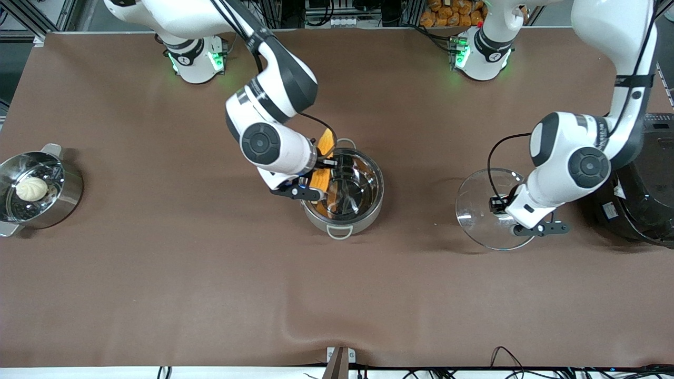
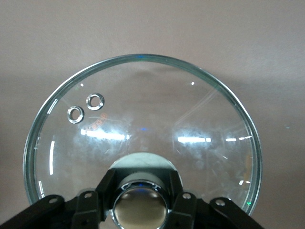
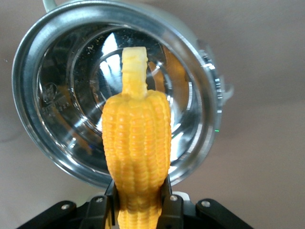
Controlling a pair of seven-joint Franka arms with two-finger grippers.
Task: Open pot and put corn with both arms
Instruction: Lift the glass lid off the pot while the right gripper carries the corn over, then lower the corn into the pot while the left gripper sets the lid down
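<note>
- Table point(image 1: 158, 273) — brown cloth cover.
- Rice cooker point(image 1: 650, 179), black, at the left arm's end; no lettering readable on it.
- Steamer pot point(image 1: 39, 192) with a white bun point(image 1: 31, 188) at the right arm's end.
- Pot point(image 1: 345, 192) mid-table, uncovered; a faint stamp on its inner wall, unreadable.
- Glass lid point(image 2: 143, 129) held above the cloth between pot and rice cooker; faint reddish print on the glass, illegible.
- Left gripper point(image 2: 140, 202) bent down over the lid, fingers clamped on the knob point(image 2: 140, 205).
- Right gripper point(image 3: 139, 205) over the pot's rim, wrist tilted; fingers closed on the corn point(image 3: 137, 152) — stalk end aimed into the pot.
</note>
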